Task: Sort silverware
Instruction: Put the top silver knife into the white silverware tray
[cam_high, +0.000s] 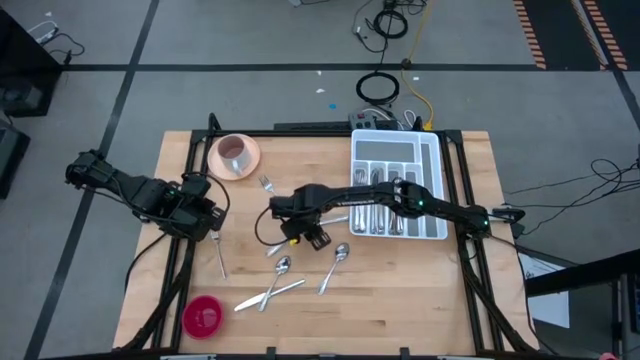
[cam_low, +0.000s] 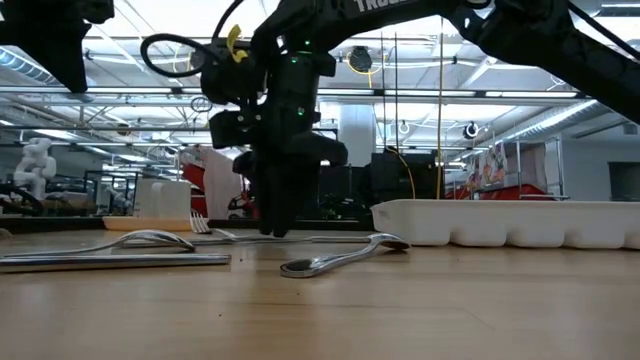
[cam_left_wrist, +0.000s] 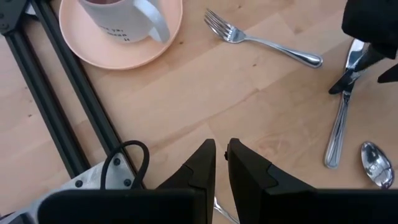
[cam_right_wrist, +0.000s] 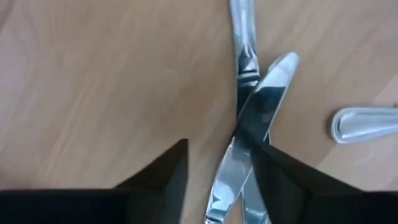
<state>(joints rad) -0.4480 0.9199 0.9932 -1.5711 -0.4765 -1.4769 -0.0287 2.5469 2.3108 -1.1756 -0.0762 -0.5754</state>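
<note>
Silverware lies loose on the wooden table: a fork (cam_high: 265, 185), two spoons (cam_high: 283, 265) (cam_high: 335, 265), a knife (cam_high: 270, 293) and a piece near the left arm (cam_high: 220, 255); more fills the white tray (cam_high: 397, 185). My right gripper (cam_high: 290, 228) is at mid-table, pointing down and open. Its fingers stand either side of two crossed knives (cam_right_wrist: 252, 118), which lie flat on the table close to one finger (cam_right_wrist: 277, 177). My left gripper (cam_left_wrist: 221, 163) waits slightly open near the table's left side, beside the pink cup and saucer (cam_high: 235, 155). My right gripper comes at the crossed knives from above, its fingertips down at the table (cam_low: 278, 225). The blades (cam_right_wrist: 239, 155) run along the inner side of one finger. Whether that finger touches them, I cannot tell.
The white tray (cam_low: 510, 222) stands at the right, far side. A red round thing (cam_high: 203, 315) lies at the near left corner. A spoon (cam_low: 340, 258) and a knife (cam_low: 110, 260) lie near the front. Black frame rails (cam_high: 185, 260) run along the table's sides.
</note>
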